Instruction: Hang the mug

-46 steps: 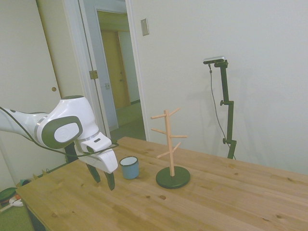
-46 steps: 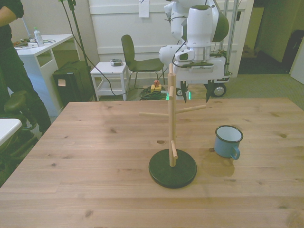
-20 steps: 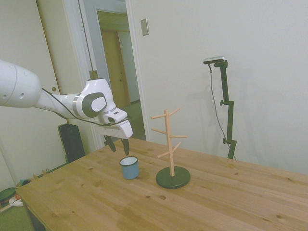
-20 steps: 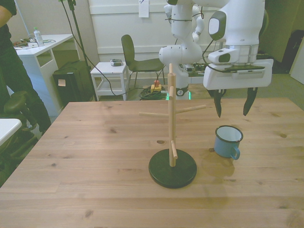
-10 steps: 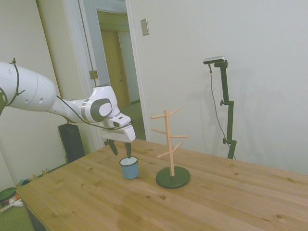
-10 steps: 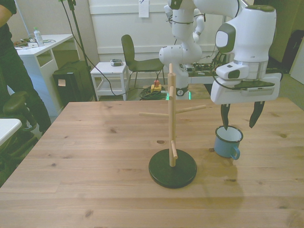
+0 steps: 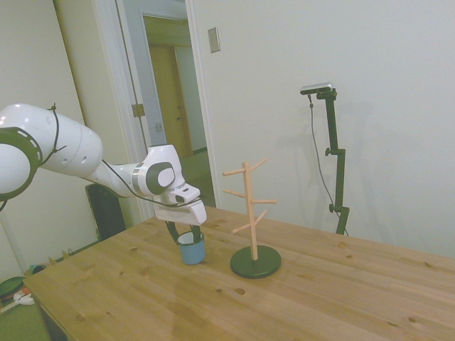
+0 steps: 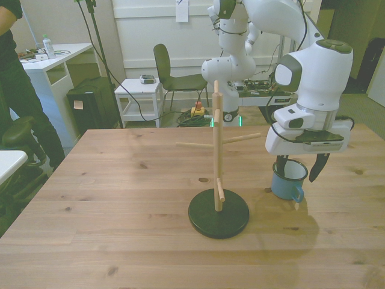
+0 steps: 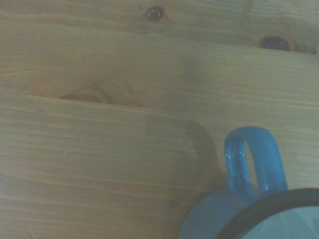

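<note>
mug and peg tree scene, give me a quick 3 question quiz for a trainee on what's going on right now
1. True or false: the mug already hangs on the wooden peg tree.
2. Where does the gripper stand? A) above the peg tree's base B) down at the mug, fingers open on either side of its rim C) raised high off the table
3. Fill in: in the front view the mug's handle points toward the ____.

Key: 1 false, it stands upright on the table, on the front view's right of the tree. 2 B. 3 camera.

Gripper [image 8: 299, 169] low over mug [image 8: 289, 179], fingers spread, apparently straddling rim; peg tree [image 8: 218, 168] beside.
</note>
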`<state>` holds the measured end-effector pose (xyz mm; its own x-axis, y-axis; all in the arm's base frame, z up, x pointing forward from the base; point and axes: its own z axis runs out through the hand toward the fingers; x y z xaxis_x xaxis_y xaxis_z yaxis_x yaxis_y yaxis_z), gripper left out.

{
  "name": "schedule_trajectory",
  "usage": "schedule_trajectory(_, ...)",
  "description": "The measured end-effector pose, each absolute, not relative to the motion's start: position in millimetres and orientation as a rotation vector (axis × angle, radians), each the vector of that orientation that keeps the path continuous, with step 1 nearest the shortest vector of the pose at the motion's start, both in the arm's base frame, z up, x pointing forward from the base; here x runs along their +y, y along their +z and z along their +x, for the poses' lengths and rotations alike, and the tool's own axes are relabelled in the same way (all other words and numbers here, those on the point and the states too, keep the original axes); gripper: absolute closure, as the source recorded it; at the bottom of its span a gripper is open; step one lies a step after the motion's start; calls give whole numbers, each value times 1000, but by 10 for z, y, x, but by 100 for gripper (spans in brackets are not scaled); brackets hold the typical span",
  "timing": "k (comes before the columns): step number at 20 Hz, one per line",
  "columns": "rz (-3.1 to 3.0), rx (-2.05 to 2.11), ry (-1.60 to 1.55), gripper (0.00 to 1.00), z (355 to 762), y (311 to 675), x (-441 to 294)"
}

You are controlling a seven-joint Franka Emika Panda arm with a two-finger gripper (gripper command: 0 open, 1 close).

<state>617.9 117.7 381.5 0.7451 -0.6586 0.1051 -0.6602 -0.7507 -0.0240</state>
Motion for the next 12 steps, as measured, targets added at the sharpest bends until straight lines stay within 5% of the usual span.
schedule_trajectory(12,2936,-1094,184,100,6050,3859,1405)
